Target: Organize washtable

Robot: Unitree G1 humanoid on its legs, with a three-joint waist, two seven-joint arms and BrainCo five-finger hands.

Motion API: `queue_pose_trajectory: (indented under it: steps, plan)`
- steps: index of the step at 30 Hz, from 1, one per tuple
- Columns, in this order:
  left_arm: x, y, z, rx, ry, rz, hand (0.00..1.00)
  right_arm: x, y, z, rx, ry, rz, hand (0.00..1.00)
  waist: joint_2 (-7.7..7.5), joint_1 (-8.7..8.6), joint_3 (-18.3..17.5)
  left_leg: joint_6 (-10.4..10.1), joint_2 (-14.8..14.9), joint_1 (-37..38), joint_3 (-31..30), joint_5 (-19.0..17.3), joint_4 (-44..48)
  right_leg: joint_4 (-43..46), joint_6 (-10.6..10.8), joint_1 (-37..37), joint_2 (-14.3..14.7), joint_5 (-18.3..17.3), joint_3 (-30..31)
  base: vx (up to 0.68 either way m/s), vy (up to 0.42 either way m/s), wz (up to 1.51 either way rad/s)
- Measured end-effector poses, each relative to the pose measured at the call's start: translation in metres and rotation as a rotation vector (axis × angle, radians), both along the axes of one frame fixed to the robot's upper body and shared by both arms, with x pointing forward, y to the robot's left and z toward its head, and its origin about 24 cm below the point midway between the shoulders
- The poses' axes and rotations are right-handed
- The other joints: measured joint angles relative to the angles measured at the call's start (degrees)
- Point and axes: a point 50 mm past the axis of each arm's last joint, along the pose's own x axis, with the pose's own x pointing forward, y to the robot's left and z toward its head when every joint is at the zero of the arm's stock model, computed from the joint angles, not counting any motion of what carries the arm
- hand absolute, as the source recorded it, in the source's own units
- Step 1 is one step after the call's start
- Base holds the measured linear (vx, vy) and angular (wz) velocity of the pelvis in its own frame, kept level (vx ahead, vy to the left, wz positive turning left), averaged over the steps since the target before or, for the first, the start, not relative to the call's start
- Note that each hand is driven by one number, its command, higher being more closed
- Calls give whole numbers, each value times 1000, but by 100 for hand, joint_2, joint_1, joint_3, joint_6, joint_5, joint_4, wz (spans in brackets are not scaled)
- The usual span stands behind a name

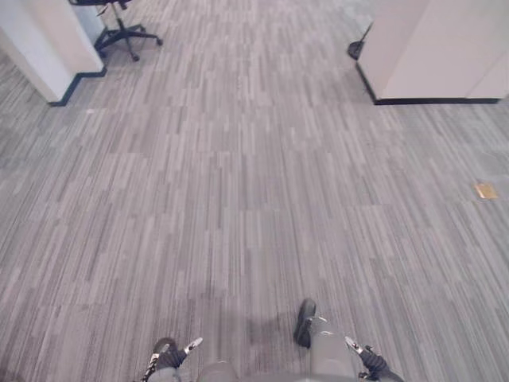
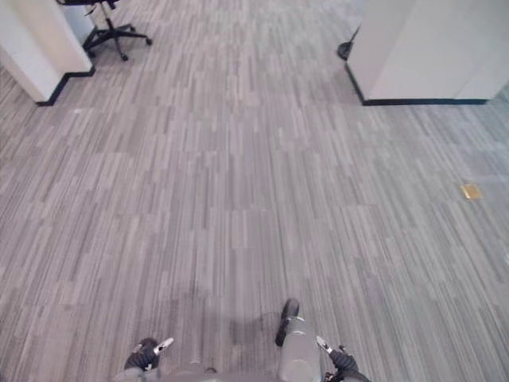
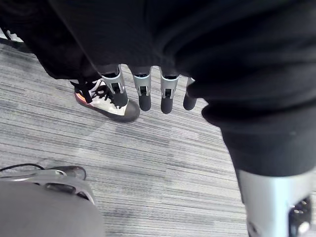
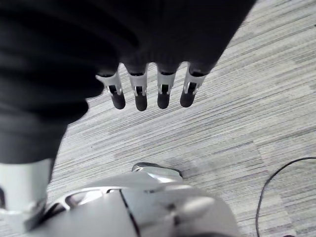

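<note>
My left hand (image 3: 144,95) hangs low over grey striped carpet, its fingers straight and side by side, holding nothing. Just past its fingertips stands a person's shoe (image 3: 109,102), white with an orange patch and a dark toe. My right hand (image 4: 140,95) also hangs above the carpet with straight fingers and nothing in it. Both eye views look down on open carpet floor (image 1: 254,199) stretching ahead.
A white pillar (image 1: 40,48) with a dark skirting stands at the far left, with an office chair's wheeled base (image 1: 121,33) behind it. A white wall block (image 1: 433,48) stands at the far right. A small tan object (image 1: 486,190) lies on the carpet at the right.
</note>
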Motion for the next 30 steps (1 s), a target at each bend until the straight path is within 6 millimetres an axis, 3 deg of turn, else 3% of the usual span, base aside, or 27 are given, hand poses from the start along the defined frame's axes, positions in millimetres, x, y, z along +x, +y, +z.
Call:
queue_pose_trajectory:
  steps: [1,2,4,5,7,8,9,10,11,12,14,15,16,17,20,21,22,23,24,25,27,30]
  plan:
    - [1,-6,0,-17,-15,8,0,1,-4,1,-7,-11,-6,0,58,-41,93,-108,37,125,66,164,-87,460,-58,4,-83,-426,-44,367,-152,22]
    - [1,-8,-1,-26,-17,13,0,0,-4,1,-2,-11,-11,0,42,-72,107,-109,25,245,86,266,-177,722,-45,4,-158,-631,-63,403,-132,41]
    - [8,-13,0,-38,-36,-12,0,-8,-3,0,1,5,-17,0,-64,-72,92,-323,-105,537,66,535,-244,1643,7,-74,-469,-1287,-21,362,-140,35]
    - [11,-13,1,-38,-45,-16,0,-9,-2,-1,5,8,-17,0,-79,-49,91,-349,-117,514,60,549,-119,1714,32,-75,-490,-1416,27,356,-212,9]
    - [13,-12,2,-35,-55,-10,0,-12,0,-2,15,17,-26,0,-127,-55,72,-534,63,-25,-158,647,1098,1672,81,-4,-425,-1591,75,234,-178,-12]
    - [15,-11,2,-35,-59,-2,0,-13,0,-2,15,21,-27,0,-114,-61,80,-747,171,-262,-255,772,1619,1621,71,63,-360,-1613,76,173,-123,-32]
    - [15,-10,3,-35,-65,17,0,-15,-2,-2,8,29,-27,0,-35,-49,88,-954,411,-654,-439,1133,2568,1530,23,197,-152,-1652,99,174,-99,-48]
    - [14,-8,3,-32,-66,33,0,-15,-2,-2,8,31,-25,0,20,-45,88,-939,526,-770,-487,1354,2926,1501,-16,264,-36,-1675,125,276,-45,-95]
    - [10,-8,2,-40,-58,61,0,-21,-6,-2,-2,45,-28,0,46,-30,54,-970,664,-966,-655,1967,3489,1409,-92,356,229,-1718,348,242,12,-93]
    - [8,-8,1,-43,-54,66,0,-21,-5,-3,1,45,-29,0,38,-19,28,-1020,670,-1069,-723,1939,3716,1347,-116,359,294,-1722,441,292,44,-106]
    - [11,-7,3,-53,-83,114,0,-25,-3,-4,4,65,-26,0,39,-33,53,-913,647,-1658,-660,997,4425,907,-210,650,570,-1719,824,346,180,-125]
    - [-3,11,4,-18,-71,202,0,-32,5,-7,26,91,-21,0,-142,170,114,-383,701,-2025,-753,519,3710,662,-142,1033,616,-1757,1334,365,363,-168]
    - [-17,11,1,-12,-34,221,0,-33,5,-7,23,88,-21,0,-112,219,90,-210,679,-1997,-819,699,2505,720,84,999,603,-1790,1453,336,458,-165]
    - [-30,4,-3,-30,6,233,0,-33,1,-6,10,84,-19,0,0,284,19,-316,572,-1794,-931,530,1793,890,311,820,573,-1867,1637,143,262,-73]
    - [-32,9,-2,-18,10,241,0,-39,8,-9,31,108,-5,0,-260,264,22,-255,242,-1826,-1062,465,1503,613,430,872,317,-1754,1522,213,228,33]
    - [-33,15,-1,-7,5,264,0,-37,13,-9,41,105,4,0,-440,259,163,-205,104,-2272,-1393,490,2290,474,506,1120,49,-1823,1465,91,221,45]
    - [-41,16,-2,-11,16,306,0,-38,14,-9,42,101,0,0,-466,285,101,88,149,-2393,-1640,313,1939,375,535,1223,-19,-1866,1405,63,187,37]
    - [-43,14,-3,-16,18,317,0,-38,13,-9,38,97,-4,0,-383,297,64,23,218,-2345,-1733,394,1505,400,614,1223,-27,-1920,1370,56,129,11]
    - [-50,7,-5,-28,36,327,0,-40,7,-7,18,91,-2,0,-253,290,25,-254,425,-2289,-1785,608,821,532,780,1235,-8,-2032,1343,102,147,3]
    - [-56,8,-5,-23,52,339,0,-38,4,-6,10,88,0,0,-284,315,28,-486,327,-2213,-1618,842,886,692,924,1267,-171,-2180,1434,188,213,7]
    - [-60,14,-4,2,62,320,0,-40,9,-8,23,97,-2,0,-422,287,-97,-419,72,-2226,-1500,747,880,410,962,1369,-372,-2134,1468,240,179,4]
    - [-57,18,-3,10,56,308,0,-34,11,-8,33,97,6,0,-509,304,-156,-403,38,-2393,-1461,381,1364,166,1136,1493,-427,-1999,1456,262,128,-14]
